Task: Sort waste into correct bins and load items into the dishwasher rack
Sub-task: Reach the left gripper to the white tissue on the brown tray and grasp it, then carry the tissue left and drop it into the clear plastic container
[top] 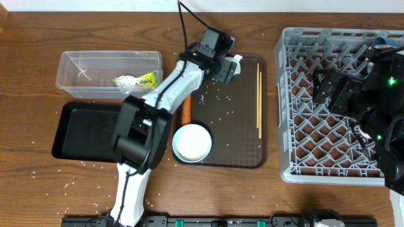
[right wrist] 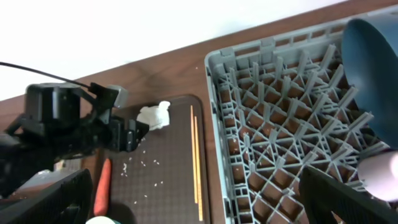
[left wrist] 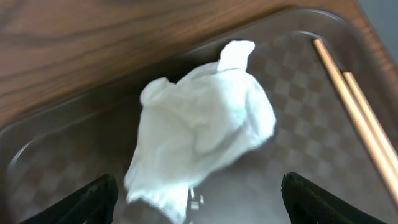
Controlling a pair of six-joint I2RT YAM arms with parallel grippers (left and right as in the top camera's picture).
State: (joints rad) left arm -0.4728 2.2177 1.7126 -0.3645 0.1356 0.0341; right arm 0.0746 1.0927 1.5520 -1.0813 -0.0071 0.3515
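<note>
White tissue [left wrist: 205, 130], brown checker-patterned serving tray [left wrist: 301, 87], orange carrot [top: 186, 109]; grey lattice rack [top: 297, 139], dark-blue dish [right wrist: 373, 62], black tray [top: 79, 129], green-yellow wrapper [top: 146, 80]

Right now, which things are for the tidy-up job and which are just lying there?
For the job: white tissue, orange carrot, green-yellow wrapper, wooden chopsticks, white bowl, clear tub, black tray, grey rack.

Just lying about: brown serving tray, wooden table, black cable.

white tissue [left wrist: 199, 124]: crumpled | chopsticks [top: 259, 94]: parallel, lying flat | wrapper [top: 147, 79]: in clear tub [top: 76, 60]
</note>
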